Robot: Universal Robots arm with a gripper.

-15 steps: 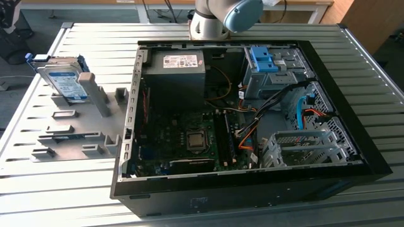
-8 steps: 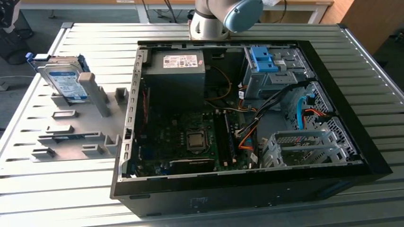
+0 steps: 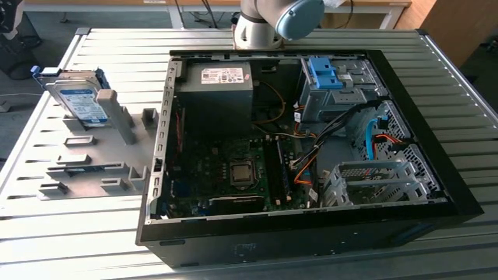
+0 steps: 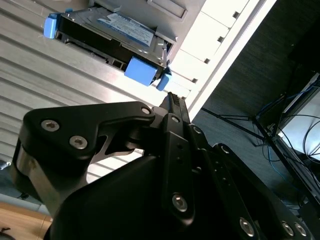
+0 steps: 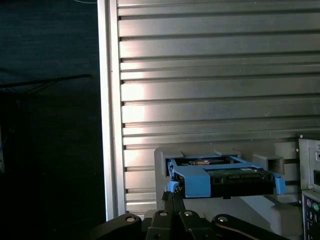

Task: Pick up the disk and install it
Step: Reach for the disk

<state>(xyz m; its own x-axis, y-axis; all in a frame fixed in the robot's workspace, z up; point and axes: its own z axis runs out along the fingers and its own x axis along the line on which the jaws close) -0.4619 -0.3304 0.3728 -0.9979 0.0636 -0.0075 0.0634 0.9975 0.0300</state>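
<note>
A ribbed silver metal table [image 3: 116, 41] carries a large open black computer case [image 3: 459, 192] across its middle. A pale grey plastic holder plate [image 3: 109, 146] with raised slots lies just beside the case, along the table's edge on the exterior view's left.

The disk, a flat silver hard drive with a white-and-blue label in a blue plastic carrier [image 3: 78, 99], stands on edge in the holder. It leans slightly, near the table's far corner on the exterior view's left, and is outside the case and apart from it. Nothing grips it.

Inside the case, a grey box-shaped power supply with a white sticker [image 3: 218, 93] sits at the far side. A silver metal drive cage with a blue plastic latch [image 3: 327, 76] stands toward the exterior view's right.

The grey robot arm with a pale blue joint cap [image 3: 269, 23] rises at the table's far edge, behind the case.

In both wrist views the black metal gripper [image 4: 172, 100] [image 5: 171, 196] has its two fingers pressed together with nothing between them. The disk [image 4: 115, 35] [image 5: 225, 177] sits beyond the fingertips in its grey holder on the ribbed table.
</note>
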